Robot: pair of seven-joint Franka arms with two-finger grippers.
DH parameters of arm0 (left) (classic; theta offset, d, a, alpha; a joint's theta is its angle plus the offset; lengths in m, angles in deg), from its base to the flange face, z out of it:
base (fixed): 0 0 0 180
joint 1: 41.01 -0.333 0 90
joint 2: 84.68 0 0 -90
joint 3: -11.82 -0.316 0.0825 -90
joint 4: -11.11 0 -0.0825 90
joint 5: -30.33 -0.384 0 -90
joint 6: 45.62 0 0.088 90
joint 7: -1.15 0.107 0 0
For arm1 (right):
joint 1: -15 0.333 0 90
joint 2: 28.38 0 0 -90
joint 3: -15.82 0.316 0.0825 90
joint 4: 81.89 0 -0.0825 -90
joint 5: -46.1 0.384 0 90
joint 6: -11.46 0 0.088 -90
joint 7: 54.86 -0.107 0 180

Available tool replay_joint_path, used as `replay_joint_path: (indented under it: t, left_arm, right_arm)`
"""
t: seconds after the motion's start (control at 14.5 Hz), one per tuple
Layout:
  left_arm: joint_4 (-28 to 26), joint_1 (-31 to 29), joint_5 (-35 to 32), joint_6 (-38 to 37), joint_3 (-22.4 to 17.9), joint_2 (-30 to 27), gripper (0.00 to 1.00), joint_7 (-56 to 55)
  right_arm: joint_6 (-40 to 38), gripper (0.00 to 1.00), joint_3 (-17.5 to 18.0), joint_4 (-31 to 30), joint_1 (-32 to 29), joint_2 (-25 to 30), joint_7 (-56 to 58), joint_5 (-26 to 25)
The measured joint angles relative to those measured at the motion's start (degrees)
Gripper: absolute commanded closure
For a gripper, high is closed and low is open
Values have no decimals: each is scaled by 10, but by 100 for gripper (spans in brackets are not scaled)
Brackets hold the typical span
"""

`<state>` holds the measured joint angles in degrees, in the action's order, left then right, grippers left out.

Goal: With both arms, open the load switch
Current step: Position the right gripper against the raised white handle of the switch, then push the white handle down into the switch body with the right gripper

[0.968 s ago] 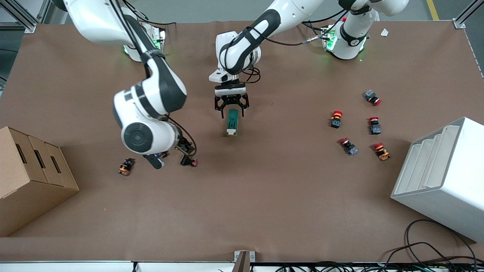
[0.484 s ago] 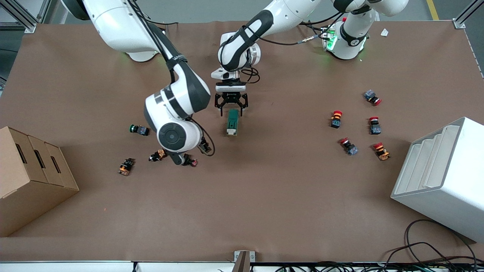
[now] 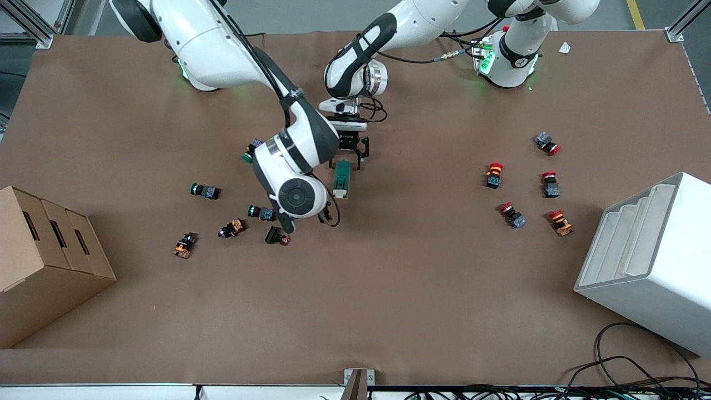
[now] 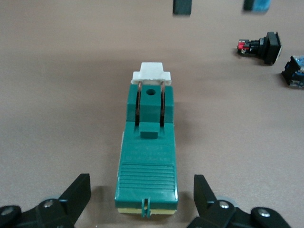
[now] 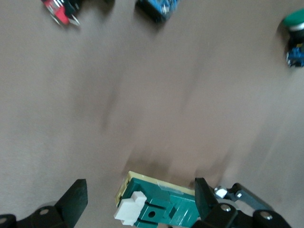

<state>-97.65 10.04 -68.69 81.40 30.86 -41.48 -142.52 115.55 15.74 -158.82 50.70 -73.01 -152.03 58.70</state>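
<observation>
Front view: load switch [image 3: 341, 179] flat on the brown bench, around mid-bench and somewhat toward the edge where the arm bases stand, white lever [image 3: 338, 194] at the end nearer the front camera. Left gripper [image 3: 352, 159] low at the switch's other end, fingers [image 4: 205, 192] spread wide either side of the green body, gripping nothing and apart from it in the left wrist view. Right gripper [image 5: 137, 199] still up and short of the lever end, fingers [image 5: 76, 197] likewise spread and empty. By these frames, approach nearly done on the left, still under way on the right; bracing of the body, grip on the lever and the pull itself all left to do, lever seemingly down flat, so switch not yet open. Body a long moulded plastic block, dark green, ribbed panel near the left gripper's end, pale cream base layer beneath, two thin metal strips running to the blocky white lever, small round hole between them. Bench covering matte and smooth. Round-capped push-buttons [image 3: 203, 190] scattered well apart from the switch.
</observation>
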Motion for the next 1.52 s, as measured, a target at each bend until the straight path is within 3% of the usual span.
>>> replay_joint_path:
  t: [0.62,1.52]
  left_arm:
    - [-5,21,-12,-29,0,7,1,-8]
    - [-2,37,-49,-83,0,27,0,-25]
  right_arm:
    - [30,0,0,1,34,-34,-28,21]
    - [-87,0,0,34,49,-34,-32,21]
